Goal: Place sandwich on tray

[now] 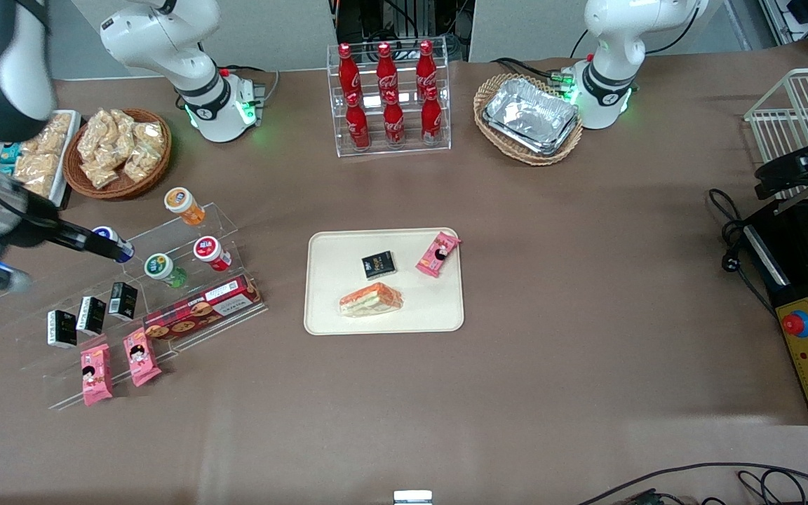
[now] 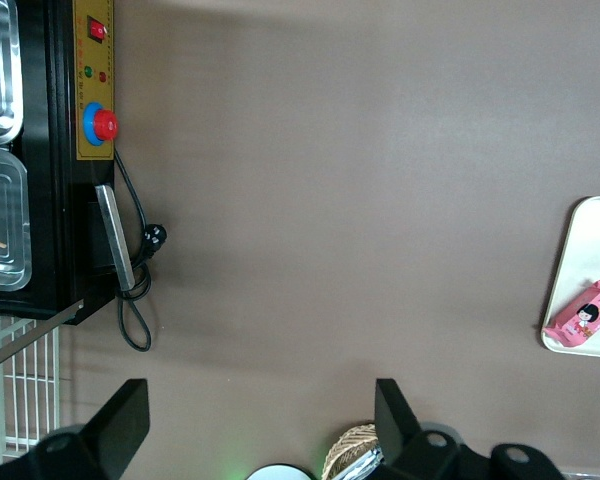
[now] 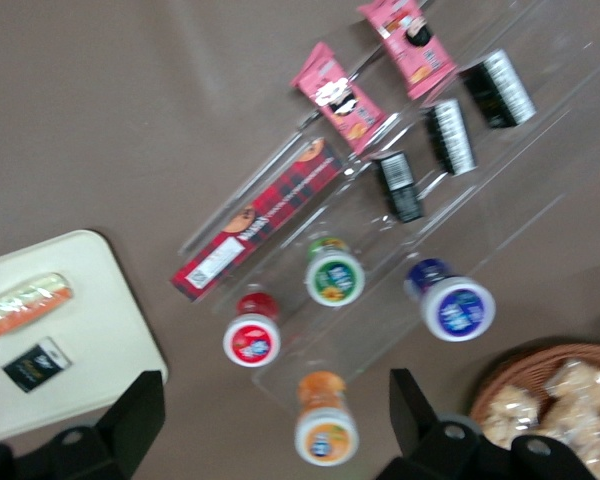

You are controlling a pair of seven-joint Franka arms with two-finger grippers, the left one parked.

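Already the clear-wrapped sandwich wedge with orange-red top (image 1: 370, 299) lies flat on the cream-beige rectangular tray (image 1: 327, 315), so the placing step looks done. Meanwhile the right arm's tool (image 3: 275, 420) hangs empty, fingers apart, above the clear acrylic snack rack (image 1: 225, 221), toward the working arm's end of the worktop; I'd judge only parking remains.

Six red cola bottles (image 1: 386, 95). Four round-lidded tubs (image 1: 209, 252): orange, blue, green, red. Four little black boxes (image 1: 92, 315), counting the one on the tray (image 1: 327, 315). Three pink snack packets (image 1: 96, 374). Two wicker baskets (image 1: 118, 189). One long red biscuit box (image 1: 202, 307), one sandwich (image 1: 370, 299), one tray. One gripper (image 3: 270, 425), fingers spread wide, up over the tubs.
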